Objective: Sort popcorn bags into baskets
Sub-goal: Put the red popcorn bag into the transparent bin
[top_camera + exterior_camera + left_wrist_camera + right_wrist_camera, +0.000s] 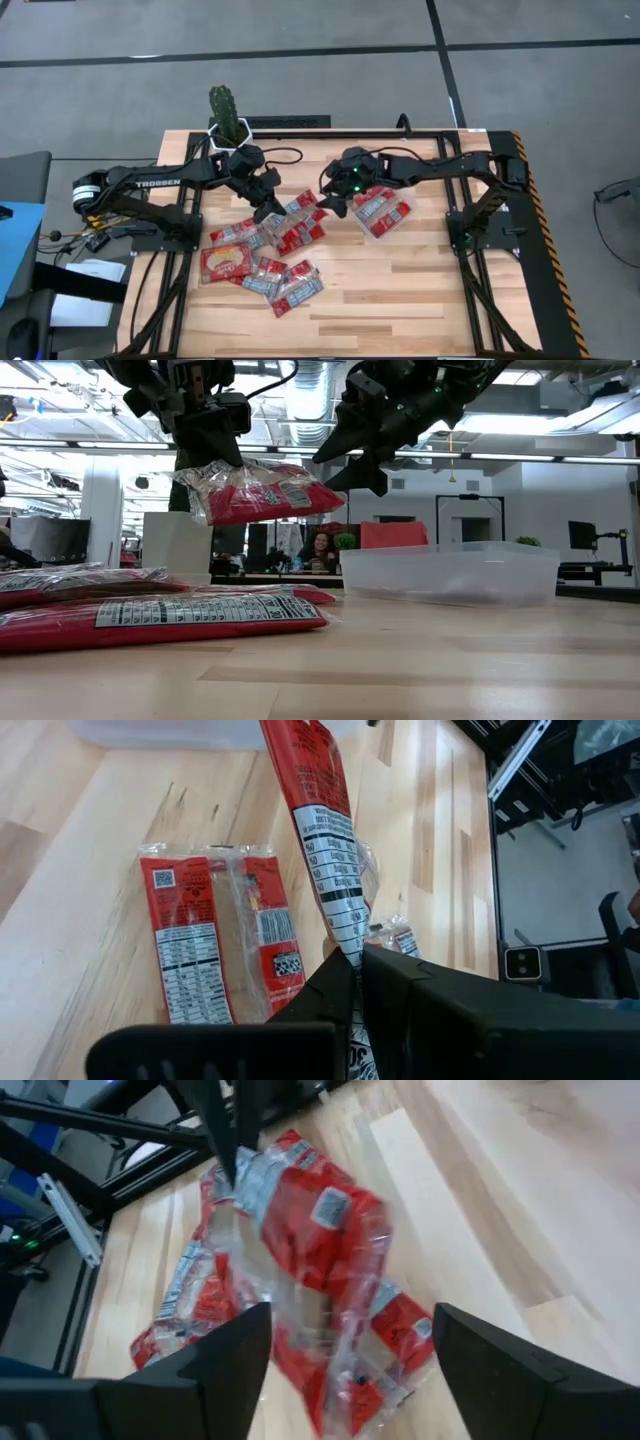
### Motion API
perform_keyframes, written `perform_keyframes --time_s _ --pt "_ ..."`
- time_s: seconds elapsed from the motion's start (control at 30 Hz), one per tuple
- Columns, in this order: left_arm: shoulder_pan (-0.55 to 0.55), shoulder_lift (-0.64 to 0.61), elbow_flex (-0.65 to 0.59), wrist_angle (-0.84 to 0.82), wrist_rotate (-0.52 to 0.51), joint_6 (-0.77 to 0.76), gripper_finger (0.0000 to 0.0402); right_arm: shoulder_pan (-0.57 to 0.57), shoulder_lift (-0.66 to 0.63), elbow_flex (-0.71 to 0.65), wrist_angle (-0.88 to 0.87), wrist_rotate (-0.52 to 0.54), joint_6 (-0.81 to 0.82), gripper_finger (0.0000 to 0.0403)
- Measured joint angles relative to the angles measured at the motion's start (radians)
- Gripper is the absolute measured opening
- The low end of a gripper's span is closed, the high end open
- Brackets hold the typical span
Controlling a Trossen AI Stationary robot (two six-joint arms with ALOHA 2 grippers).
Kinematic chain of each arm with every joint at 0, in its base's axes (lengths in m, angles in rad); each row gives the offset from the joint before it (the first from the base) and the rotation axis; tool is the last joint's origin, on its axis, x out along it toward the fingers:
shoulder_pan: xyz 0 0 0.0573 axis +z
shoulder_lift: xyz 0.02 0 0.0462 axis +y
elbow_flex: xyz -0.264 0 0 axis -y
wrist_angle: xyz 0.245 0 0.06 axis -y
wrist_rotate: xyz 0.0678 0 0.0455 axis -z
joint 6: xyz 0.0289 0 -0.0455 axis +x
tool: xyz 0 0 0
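- Pinching one popcorn bag point(255, 490) aloft, the left gripper point(268, 205) hung beside the clear basket point(450, 572).
- The right gripper point(335, 203), fingers spread, hovered close to that bag.

- "TROSSEN" in white letters reads on my left arm point(150, 182), high view.
- Packets on the table point(185, 940) carry white nutrition panels and a QR code; print too small to read.
- Packet I hold point(325, 830): white panel and barcode, text illegible.
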Motion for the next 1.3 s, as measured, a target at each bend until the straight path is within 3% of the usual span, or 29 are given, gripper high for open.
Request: perform_keyframes --time_s 0.27,0.67,0.87,1.17,1.3 --pt "0.0 0.0 0.0 0.021 -0.012 -0.011 0.0 -0.003 0.0 0.0 0.013 -0.054 -0.047 0.0353" --pt "0.0 0.0 0.0 0.076 0.008 -0.043 0.0 -0.039 0.001 0.0 0.012 -0.047 -0.075 0.0338" --pt "-0.003 0.0 0.0 0.107 0.003 -0.048 0.0 -0.054 0.001 0.0 0.031 -0.127 -0.075 0.0333" --pt "-0.003 0.001 0.0 0.158 -0.009 -0.051 0.0 -0.034 0.001 0.0 0.026 -0.13 -0.088 0.0323" --pt "-0.003 0.001 0.0 0.163 -0.008 -0.051 0.0 -0.037 0.001 0.0 0.027 -0.129 -0.087 0.03"
